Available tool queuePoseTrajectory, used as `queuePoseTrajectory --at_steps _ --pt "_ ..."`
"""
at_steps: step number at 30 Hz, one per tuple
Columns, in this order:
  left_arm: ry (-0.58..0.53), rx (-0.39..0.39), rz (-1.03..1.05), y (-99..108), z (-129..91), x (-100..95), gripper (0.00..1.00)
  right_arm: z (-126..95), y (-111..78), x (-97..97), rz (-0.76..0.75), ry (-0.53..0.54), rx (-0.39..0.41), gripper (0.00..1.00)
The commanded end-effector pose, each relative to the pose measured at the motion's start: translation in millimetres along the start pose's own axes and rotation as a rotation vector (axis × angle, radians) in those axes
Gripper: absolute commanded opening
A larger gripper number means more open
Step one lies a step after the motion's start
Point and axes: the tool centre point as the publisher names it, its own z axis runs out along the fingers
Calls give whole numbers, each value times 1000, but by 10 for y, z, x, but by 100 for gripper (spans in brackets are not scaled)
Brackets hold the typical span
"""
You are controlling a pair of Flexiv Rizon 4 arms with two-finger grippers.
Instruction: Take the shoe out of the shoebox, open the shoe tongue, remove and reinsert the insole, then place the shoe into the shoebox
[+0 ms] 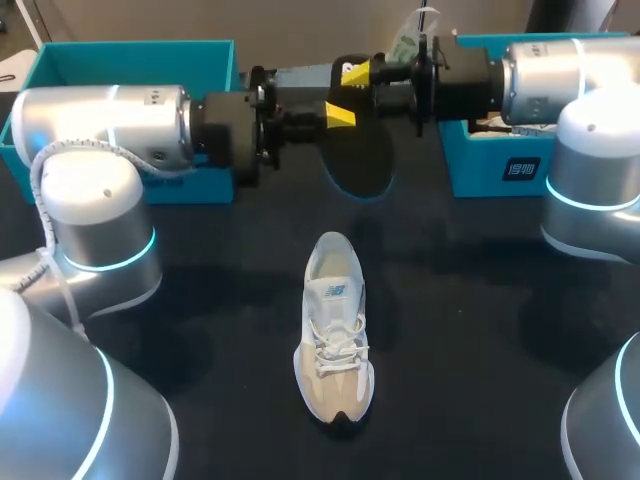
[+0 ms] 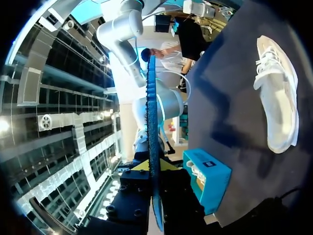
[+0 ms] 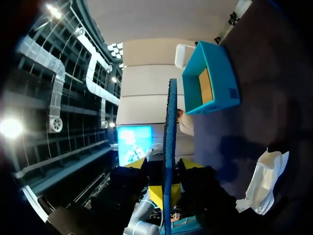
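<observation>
Dark counter (image 1: 470,330), matte black top filling the head view from near edge to far edge, soft shadows across it, a pale paper-like piece (image 1: 408,42) upright at the far side, too small to identify

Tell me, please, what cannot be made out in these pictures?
- Insole: both wrist views show it edge-on, so its faces are hidden.
- Shoe, inside: in the head view its own upper covers it.
- Right shoebox, contents: the right arm mostly covers them in the head view, and they are too small in the left wrist view.
</observation>
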Motion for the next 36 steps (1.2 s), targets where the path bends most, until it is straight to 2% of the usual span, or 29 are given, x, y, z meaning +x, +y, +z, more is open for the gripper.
queuePoseTrajectory --at_steps 1,7,13,14,27,31,36 --pt "6 -10 -70 -101 -224 -28 0 -140 -62 6 -11 5 9 100" --pt "-53 -74 -404 -173 -459 -33 0 -262 -126 20 -29 2 35 100" --pt "-174 -82 -808 -242 -598 -36 0 -320 -168 6 -23 19 60 100" --pt "-167 -69 -748 -268 -602 -75 0 -320 -168 6 -23 19 60 100" --pt "-167 -69 -748 -268 -602 -75 0 -320 -168 6 -23 19 60 100" --pt "-170 -73 -1040 -230 -560 -102 0 -320 -168 6 -23 19 60 100" --pt "-157 -77 -1441 -241 -589 -225 0 -320 -168 6 -23 19 60 100"
